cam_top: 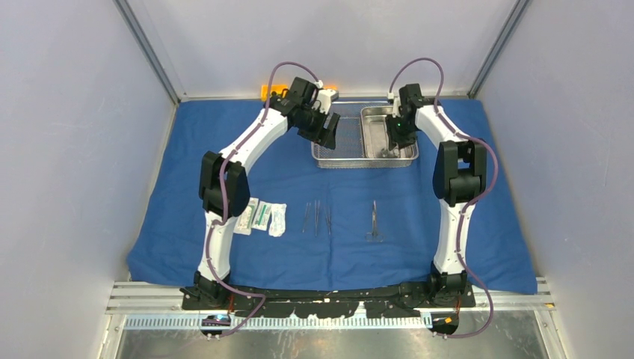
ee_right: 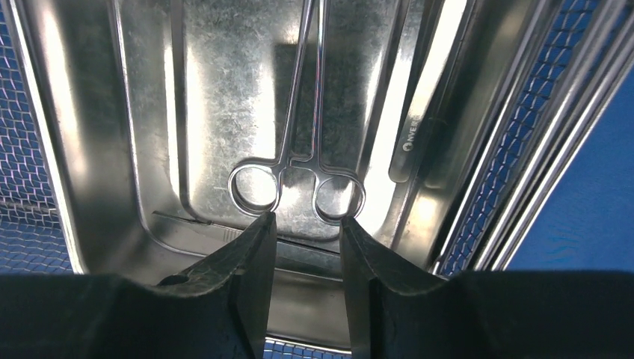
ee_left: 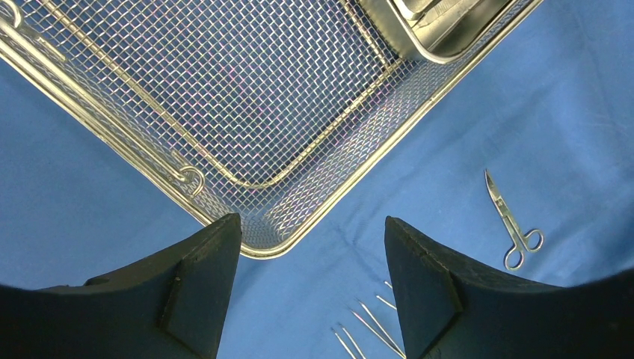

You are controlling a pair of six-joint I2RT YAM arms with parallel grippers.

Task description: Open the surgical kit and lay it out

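The blue cloth wrap [cam_top: 179,157] lies spread over the table. At its far middle stands the mesh basket [cam_top: 338,148], with the solid steel tray [cam_top: 372,114] in its right half. My left gripper [cam_top: 327,129] hangs open above the basket's near corner [ee_left: 247,97], holding nothing. My right gripper [ee_right: 306,224] is down in the tray [ee_right: 90,149], open, its fingertips just short of the rings of a ring-handled clamp [ee_right: 299,161] lying on the tray floor. Three white-green packets [cam_top: 262,216], thin forceps [cam_top: 317,217] and scissors [cam_top: 374,222] lie in a row on the cloth.
A flat steel handle [ee_right: 413,131] and another thin instrument [ee_right: 191,220] also lie in the tray. Small orange blocks [cam_top: 267,91] sit at the back edge behind the left arm. Grey walls close in both sides.
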